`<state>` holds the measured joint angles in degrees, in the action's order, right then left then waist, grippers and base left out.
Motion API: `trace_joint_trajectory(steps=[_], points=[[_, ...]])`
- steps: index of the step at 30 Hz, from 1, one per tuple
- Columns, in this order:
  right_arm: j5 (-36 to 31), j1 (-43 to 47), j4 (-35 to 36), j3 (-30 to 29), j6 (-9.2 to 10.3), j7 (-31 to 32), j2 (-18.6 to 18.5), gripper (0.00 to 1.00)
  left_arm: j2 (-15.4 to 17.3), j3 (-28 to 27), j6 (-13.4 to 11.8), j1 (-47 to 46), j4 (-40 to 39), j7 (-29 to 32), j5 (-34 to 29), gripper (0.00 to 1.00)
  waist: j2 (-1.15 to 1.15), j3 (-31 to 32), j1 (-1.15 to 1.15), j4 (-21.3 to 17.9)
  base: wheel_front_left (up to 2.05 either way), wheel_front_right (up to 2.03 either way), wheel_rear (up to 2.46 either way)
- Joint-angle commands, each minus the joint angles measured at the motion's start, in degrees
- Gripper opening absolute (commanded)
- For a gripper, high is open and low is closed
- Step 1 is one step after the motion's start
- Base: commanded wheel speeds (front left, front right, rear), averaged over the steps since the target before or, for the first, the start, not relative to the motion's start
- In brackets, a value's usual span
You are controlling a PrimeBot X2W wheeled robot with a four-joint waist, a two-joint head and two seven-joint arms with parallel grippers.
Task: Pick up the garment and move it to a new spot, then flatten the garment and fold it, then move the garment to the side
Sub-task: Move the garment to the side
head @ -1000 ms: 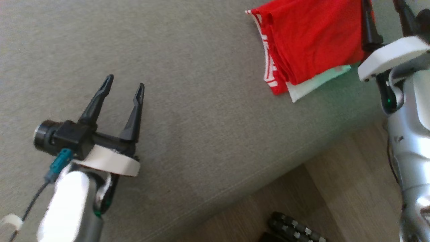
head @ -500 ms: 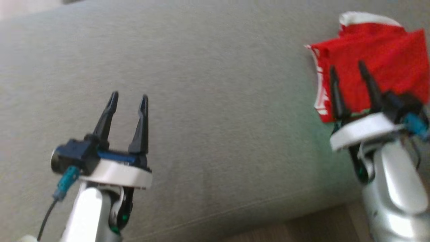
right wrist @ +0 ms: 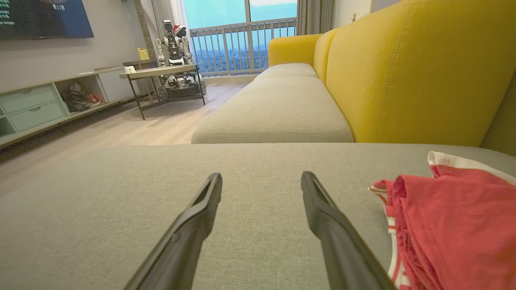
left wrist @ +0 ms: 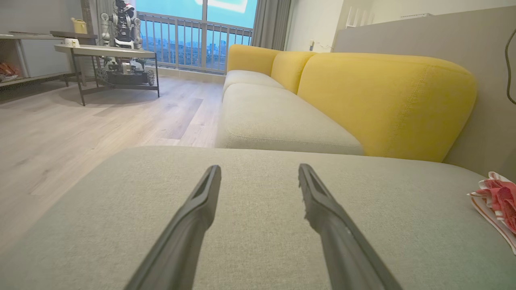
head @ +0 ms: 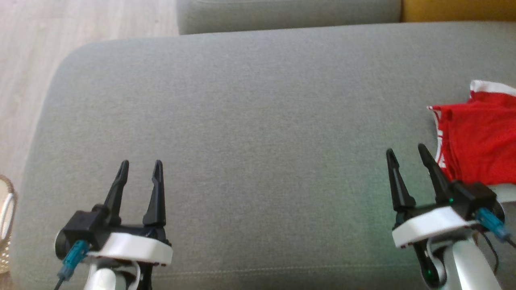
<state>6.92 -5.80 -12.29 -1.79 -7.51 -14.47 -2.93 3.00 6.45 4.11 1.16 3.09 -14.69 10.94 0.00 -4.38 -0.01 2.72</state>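
Swinging my head camera round has brought the whole grey sofa seat (head: pixel 258 121) square into the head view, and both arms now are held up above it. My right hand (head: pixel 406 149), which overlapped the red cloth half a second ago, now stands just beside it, fingers apart and holding nothing. My left hand (head: pixel 141 163) is likewise spread and empty, well apart from the cloth.

The garment (head: pixel 479 149) lies folded at the seat's right side. I judge the task is all but done.

It is soft red fabric in stacked layers with white striped trim and a white layer beneath. The seat is a fine woven fabric with a rounded corner and a stitched front seam.
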Motion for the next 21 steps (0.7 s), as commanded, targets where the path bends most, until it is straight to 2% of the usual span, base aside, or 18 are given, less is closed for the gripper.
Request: trace_joint_trajectory(steps=[1, 14, 21], points=[[1.41, 0.09, 2.51, 0.84, 0.02, -0.52, 0.02, 1.00, -0.10, -1.99, 0.43, -1.17, -1.30, -0.30, 0.72, 1.00, 0.00, 1.23, 0.01, 1.32, 0.00, 0.00, 0.00], [2.21, 1.25, 4.34, 1.77, 0.02, -0.52, 0.04, 1.00, -0.12, -3.13, 1.49, -0.29, -0.90, -0.30, 3.41, 1.00, 0.00, 1.35, 0.01, 0.89, 0.00, 0.00, 0.00], [2.21, 1.36, 4.55, 1.76, 0.02, -0.52, 0.04, 1.00, -0.12, -3.00, 1.23, 0.15, 0.18, -0.30, 4.34, 1.00, 0.00, 1.44, 0.01, 0.37, 0.00, 0.00, 0.00]])
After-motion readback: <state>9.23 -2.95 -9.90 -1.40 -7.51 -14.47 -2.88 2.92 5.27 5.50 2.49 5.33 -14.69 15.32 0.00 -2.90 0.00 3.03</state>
